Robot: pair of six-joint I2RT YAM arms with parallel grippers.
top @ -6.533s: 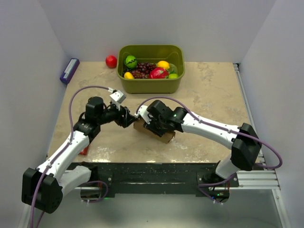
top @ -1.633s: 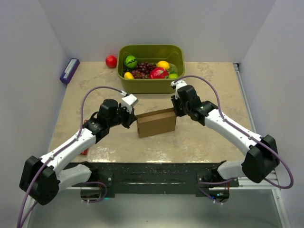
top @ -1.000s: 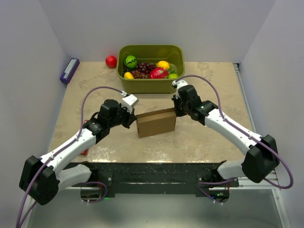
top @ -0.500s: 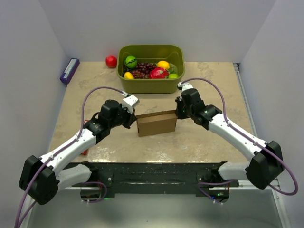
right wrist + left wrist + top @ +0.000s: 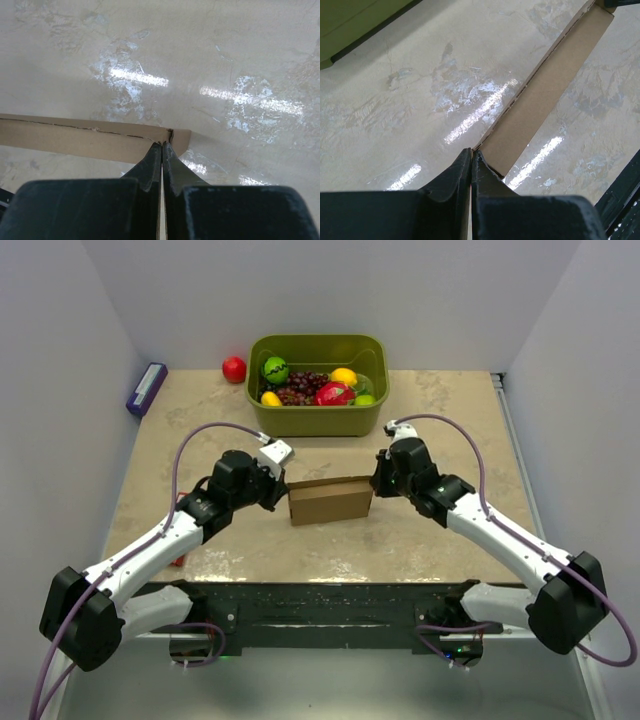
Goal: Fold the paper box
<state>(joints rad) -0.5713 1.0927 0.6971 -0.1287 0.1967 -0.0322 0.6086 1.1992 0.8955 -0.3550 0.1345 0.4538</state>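
The paper box stands on edge at mid-table between both arms; the left gripper and the right gripper are each clenched, tips against an end corner, though whether a thin flap is nipped I cannot tell. The step looks like squaring the ends; next, tucking flaps calls for steadying one end. The table is glossy beige marble-look, walled in white; a green tub sits behind.

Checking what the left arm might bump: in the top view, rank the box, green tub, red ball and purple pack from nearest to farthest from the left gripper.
1. The box, touching the left gripper, on its right.
2. The green tub, beyond the box, at the back.
3. The red ball, left of the tub.
4. The purple pack, by the left wall.
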